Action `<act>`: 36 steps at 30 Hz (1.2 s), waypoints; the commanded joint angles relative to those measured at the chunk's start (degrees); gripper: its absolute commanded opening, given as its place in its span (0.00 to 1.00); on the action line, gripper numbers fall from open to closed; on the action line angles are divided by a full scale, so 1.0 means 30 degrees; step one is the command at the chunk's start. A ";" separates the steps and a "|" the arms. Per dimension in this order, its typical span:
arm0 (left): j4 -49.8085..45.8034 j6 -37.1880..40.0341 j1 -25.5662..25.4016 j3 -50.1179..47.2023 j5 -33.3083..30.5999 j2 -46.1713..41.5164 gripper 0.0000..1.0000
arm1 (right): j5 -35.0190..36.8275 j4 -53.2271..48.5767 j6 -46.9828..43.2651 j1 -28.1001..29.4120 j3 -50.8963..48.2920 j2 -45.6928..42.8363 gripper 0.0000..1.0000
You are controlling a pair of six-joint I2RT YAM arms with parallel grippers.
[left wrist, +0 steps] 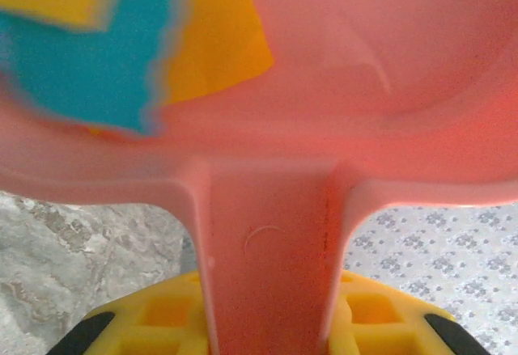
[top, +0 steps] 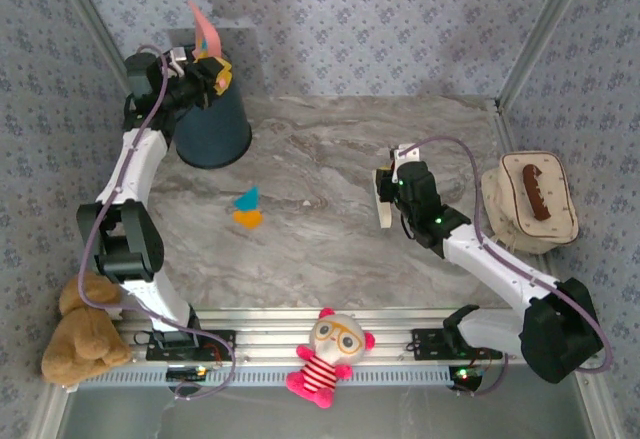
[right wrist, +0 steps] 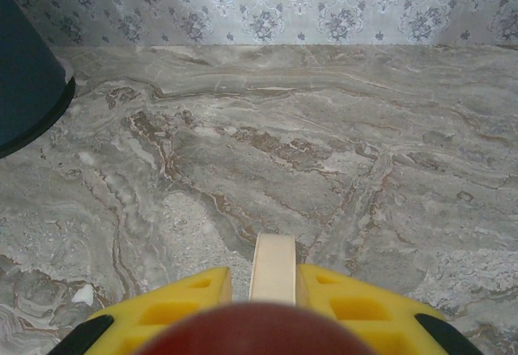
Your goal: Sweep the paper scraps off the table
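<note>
My left gripper is shut on the handle of a pink dustpan, raised and tilted over a dark blue bin at the back left. Seen from the left wrist, the pan's handle runs between my yellow fingers, and cyan and orange paper scraps lie inside the pan. Two more paper scraps, cyan and orange, lie together on the marble table. My right gripper is shut on a cream brush at mid-right, its cream handle clamped between the fingers.
A cream bag with a brown handle sits at the right edge. A brown teddy and a striped doll rest by the front aluminium rail. The bin's side and a tiny white speck appear in the right wrist view.
</note>
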 commanded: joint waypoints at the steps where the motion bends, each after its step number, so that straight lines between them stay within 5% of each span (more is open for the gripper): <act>1: 0.2632 -0.1939 0.0157 -0.0001 0.0336 0.0268 0.00 | -0.0185 0.0260 0.0370 -0.0045 -0.0136 0.0013 0.00; 29: 1.5709 -1.3861 -0.0066 -0.3257 -0.2395 0.1537 0.00 | -0.0327 0.0442 0.0460 0.0069 -0.0040 0.0451 0.00; 36: 1.6002 -1.4202 -0.0245 -0.3330 -0.2619 0.1426 0.00 | -0.0314 0.0451 0.0435 0.0151 -0.0007 0.0539 0.00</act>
